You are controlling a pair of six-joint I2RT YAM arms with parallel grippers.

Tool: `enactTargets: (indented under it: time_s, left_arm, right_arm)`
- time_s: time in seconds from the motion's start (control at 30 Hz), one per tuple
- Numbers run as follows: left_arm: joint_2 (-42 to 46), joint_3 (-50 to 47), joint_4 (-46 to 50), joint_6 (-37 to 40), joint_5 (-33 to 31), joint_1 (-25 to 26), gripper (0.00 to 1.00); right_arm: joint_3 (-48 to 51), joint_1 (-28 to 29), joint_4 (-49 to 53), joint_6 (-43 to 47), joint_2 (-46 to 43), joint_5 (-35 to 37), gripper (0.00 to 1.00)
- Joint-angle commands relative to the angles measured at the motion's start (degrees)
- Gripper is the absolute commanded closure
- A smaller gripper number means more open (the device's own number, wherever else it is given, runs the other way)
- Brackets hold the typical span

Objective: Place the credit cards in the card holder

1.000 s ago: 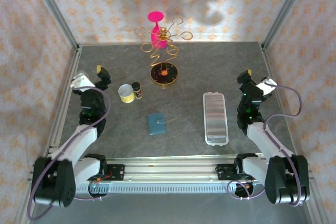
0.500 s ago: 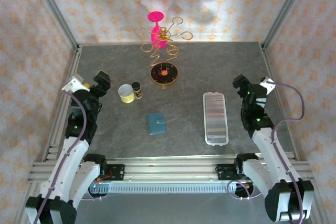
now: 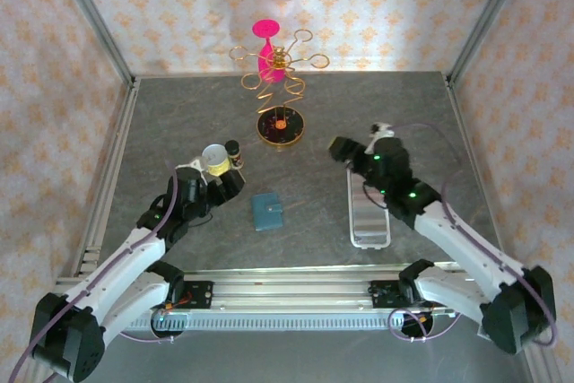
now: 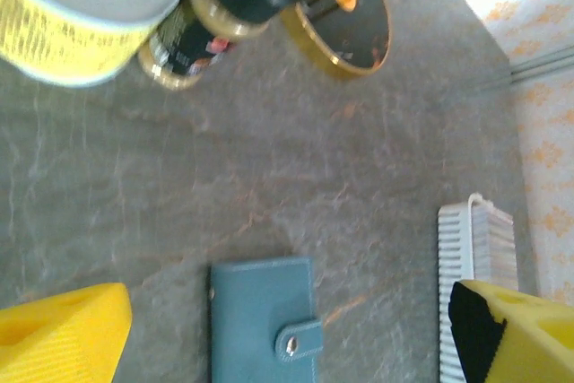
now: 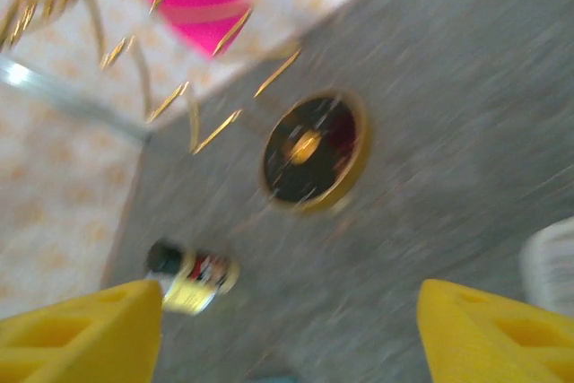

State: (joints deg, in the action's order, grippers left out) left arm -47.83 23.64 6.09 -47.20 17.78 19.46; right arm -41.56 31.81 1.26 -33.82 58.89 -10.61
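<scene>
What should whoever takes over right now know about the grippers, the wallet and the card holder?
Left gripper: open, empty, just left of the teal wallet.
Right gripper: open, empty, by the card holder's far end.
Wallet shut, snap fastened; holder lies to its right, apart.
Done: nothing; holder's visible slots are bare.
Left: open the wallet, slot the cards, presumably inside, into the holder.

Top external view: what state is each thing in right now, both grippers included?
left gripper, open, nothing between the fingers
right gripper, open, nothing held
teal wallet, lying flat, closed, snap fastened
card holder, lying flat, no card in the slots that show
yellow tin, upright
small bottle, upright, cap on
gold wire stand, upright
</scene>
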Motion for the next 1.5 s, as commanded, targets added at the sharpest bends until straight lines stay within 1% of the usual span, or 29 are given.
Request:
enactTargets:
  time_s: [0.0,0.03,0.07,0.1,0.13,0.2,0.27,0.3,0.33,0.4,0.43,0.63,0.77,0.97,1.03,1.1,1.23,1.37,1.47]
  left_arm:
    - [2.65,-3.58,-0.41,-3.17,0.44,0.77,0.1]
    - [3.35,-4.89,-0.56,-3.7,-0.22,0.84,0.13]
    - [3.74,-6.12,-1.48,-4.16,-0.08,0.84,0.15]
    - [3.96,-7.3,-2.9,-4.71,0.98,0.83,0.17]
    - [3.85,-8.21,-4.3,-5.3,2.17,0.8,0.19]
    - [3.46,-9.53,-7.14,-7.14,4.14,0.92,0.24]
    - [3.04,-10.5,-9.25,-9.27,4.24,1.2,0.26]
    - [2.85,-10.87,-10.68,-9.7,4.52,1.49,0.3]
    - [2.39,-10.83,-11.29,-9.89,4.78,1.74,0.31]
    - [1.19,-10.17,-11.45,-9.63,4.83,2.39,0.31]
    - [0.38,-9.74,-10.98,-9.41,4.52,2.91,0.31]
    - [-4.39,-8.29,-10.97,-9.05,2.8,6.53,0.4]
    - [-6.48,-8.0,-12.33,-9.69,1.53,8.54,0.41]
    - [-9.54,-7.71,-14.51,-10.52,1.03,10.5,0.42]
    - [-10.78,-7.73,-15.62,-10.94,1.03,11.07,0.44]
    - [-11.95,-7.58,-16.62,-11.16,1.18,11.71,0.47]
    - [-13.94,-7.2,-17.19,-11.73,0.33,12.99,0.48]
    - [-15.84,-7.37,-19.53,-12.81,0.28,14.47,0.48]
    - [-17.81,-7.4,-21.74,-13.73,0.95,15.21,0.53]
  right_arm:
    - [-1.06,7.39,-3.14,-3.88,6.85,2.15,0.44]
    - [-1.58,9.49,-4.18,-3.86,9.9,2.07,0.55]
    - [-2.39,10.98,-4.33,-4.14,12.78,2.57,0.63]
    - [-3.45,12.54,-4.73,-4.68,15.75,2.79,0.74]
    - [-4.43,13.8,-5.54,-4.93,18.63,2.07,0.8]
    - [-6.75,16.17,-6.05,-5.03,23.53,1.17,0.83]
    - [-9.69,18.23,-4.52,-4.67,28.45,1.71,0.86]
    - [-11.06,18.78,-3.63,-4.8,30.93,1.72,0.9]
    - [-12.63,19.19,-2.98,-4.93,33.64,1.04,0.96]
    - [-14.41,19.58,-3.06,-5.32,37.67,-0.25,1.0]
    - [-15.08,19.68,-3.31,-5.7,39.15,-0.73,1.0]
    - [-18.41,19.69,-2.34,-5.64,46.13,-0.11,1.0]
    - [-18.08,19.69,-2.59,-6.01,48.26,-0.03,1.0]
    - [-14.3,19.65,-2.35,-6.76,47.57,3.57,1.0]
    - [-12.81,19.65,-2.98,-7.03,47.4,3.36,1.0]
    - [-11.37,19.69,-3.87,-7.62,47.21,3.05,1.0]
    - [-9.01,19.67,-5.73,-8.57,46.06,3.2,1.0]
    - [-8.8,19.67,-6.18,-8.56,45.78,2.88,1.0]
    - [-8.46,19.69,-6.7,-8.63,45.71,2.81,1.0]
